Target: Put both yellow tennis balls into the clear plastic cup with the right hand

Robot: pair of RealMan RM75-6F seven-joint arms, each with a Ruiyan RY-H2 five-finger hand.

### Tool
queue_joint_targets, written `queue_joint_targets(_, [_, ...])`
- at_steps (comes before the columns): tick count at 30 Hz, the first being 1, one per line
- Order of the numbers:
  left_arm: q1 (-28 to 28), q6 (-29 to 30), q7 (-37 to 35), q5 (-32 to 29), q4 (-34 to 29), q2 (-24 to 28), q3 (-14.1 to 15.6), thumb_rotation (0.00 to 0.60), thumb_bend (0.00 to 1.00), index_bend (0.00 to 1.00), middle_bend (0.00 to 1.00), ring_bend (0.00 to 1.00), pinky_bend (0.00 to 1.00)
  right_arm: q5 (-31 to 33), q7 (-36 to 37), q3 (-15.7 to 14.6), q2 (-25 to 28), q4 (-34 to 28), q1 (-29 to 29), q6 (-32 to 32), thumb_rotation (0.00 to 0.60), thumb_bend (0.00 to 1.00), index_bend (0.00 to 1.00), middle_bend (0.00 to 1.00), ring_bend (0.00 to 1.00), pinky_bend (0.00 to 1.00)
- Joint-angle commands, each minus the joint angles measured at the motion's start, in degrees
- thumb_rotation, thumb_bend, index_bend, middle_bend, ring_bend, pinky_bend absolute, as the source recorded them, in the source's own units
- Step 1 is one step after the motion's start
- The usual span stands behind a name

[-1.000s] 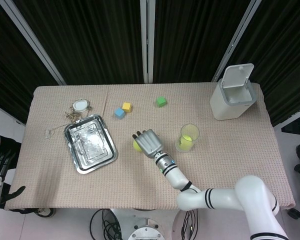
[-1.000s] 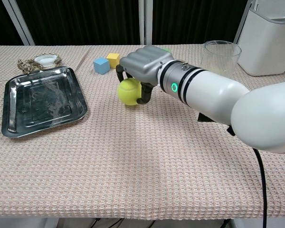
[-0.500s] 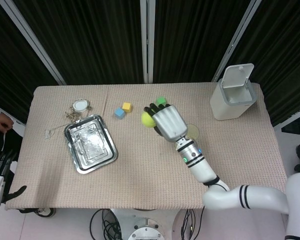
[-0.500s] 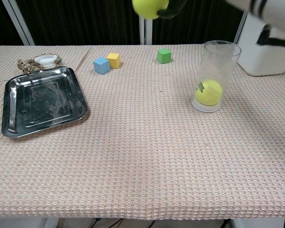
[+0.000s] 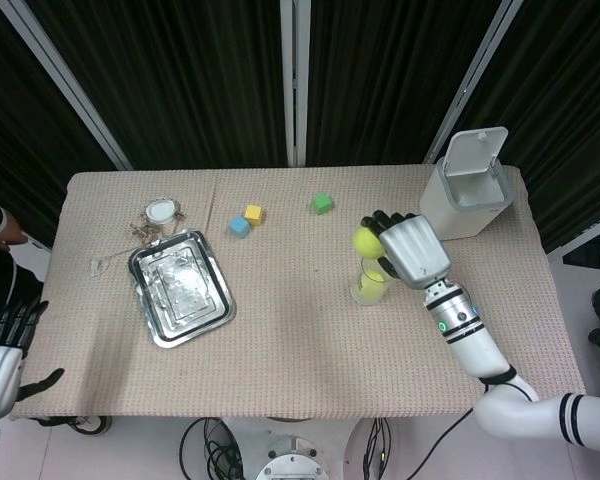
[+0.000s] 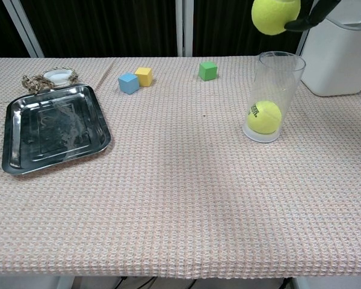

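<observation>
Closest to the robot is the left hand (image 5: 2,355), parked off the table's near-left corner with fingers apart and nothing in it, so it's out of the play.

Further in, the clear plastic cup (image 6: 272,96) stands upright on the tablecloth (image 6: 180,198) with one yellow tennis ball (image 6: 264,117) already sitting at the bottom.

The right hand (image 5: 412,248) has its fingers wrapped around the second tennis ball (image 6: 275,14), holding it up in the air.

The key bit: from the chest view that ball hangs above the cup's rim, nearly centred or maybe a touch left. So the mouth lies pretty much straight below, and I'd guess only a tiny nudge is needed before letting go.
</observation>
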Motion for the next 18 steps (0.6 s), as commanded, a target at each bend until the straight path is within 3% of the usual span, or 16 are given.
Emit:
queue_joint_targets(1, [-0.1, -0.2, -0.2, 0.1, 0.1, 0.0, 0.1, 0.600, 0.05, 0.06, 0.01, 0.00, 0.00, -0.1, -0.1, -0.2, -0.2, 0.5, -0.3, -0.3, 0.600, 0.32, 0.65, 0.57, 0.50, 0.65])
queue_joint_targets(7, [-0.1, -0.2, -0.4, 0.1, 0.3, 0.0, 0.2, 0.600, 0.05, 0.06, 0.01, 0.00, 0.00, 0.8, -1.4, -0.5, -0.6, 0.7, -0.5, -0.8, 0.600, 0.30, 0.63, 0.57, 0.50, 0.65])
queue_joint_targets(13, [-0.1, 0.0, -0.7, 0.1, 0.3, 0.1, 0.2, 0.600, 0.05, 0.06, 0.01, 0.00, 0.00, 1.7, -1.0, -1.0, -0.1, 0.3, -0.9, -2.2, 0.600, 0.21, 0.60, 0.55, 0.50, 0.65])
queue_joint_targets(18, [-0.1, -0.2, -0.6, 0.1, 0.4, 0.0, 0.3, 0.600, 0.05, 0.06, 0.01, 0.00, 0.00, 2.0, 0.3, -1.0, 0.4, 0.0, -1.2, -3.4, 0.600, 0.15, 0.45, 0.49, 0.45, 0.60])
